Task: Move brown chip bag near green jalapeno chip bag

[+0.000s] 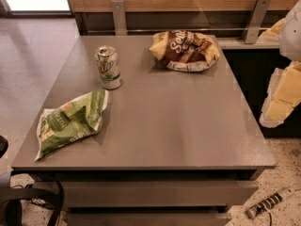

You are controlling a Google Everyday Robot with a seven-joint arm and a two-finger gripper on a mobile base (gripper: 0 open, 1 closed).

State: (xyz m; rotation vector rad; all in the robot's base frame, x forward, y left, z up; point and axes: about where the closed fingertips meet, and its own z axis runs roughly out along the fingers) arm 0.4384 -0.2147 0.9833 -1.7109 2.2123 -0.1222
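Note:
The brown chip bag [184,50] lies at the far side of the grey table [188,126], right of centre; it has a dark brown middle with white script and yellow ends. The green jalapeno chip bag [70,120] lies crumpled at the near left corner of the table. My gripper [281,100] shows as a pale yellow and white shape at the right edge of the view. It is beyond the table's right side, well apart from both bags and holding neither.
A green-and-white soda can [108,67] stands upright on the left half of the table, between the two bags. A wooden wall panel with metal brackets [256,20] runs behind the table. A power strip [270,203] lies on the floor at the lower right.

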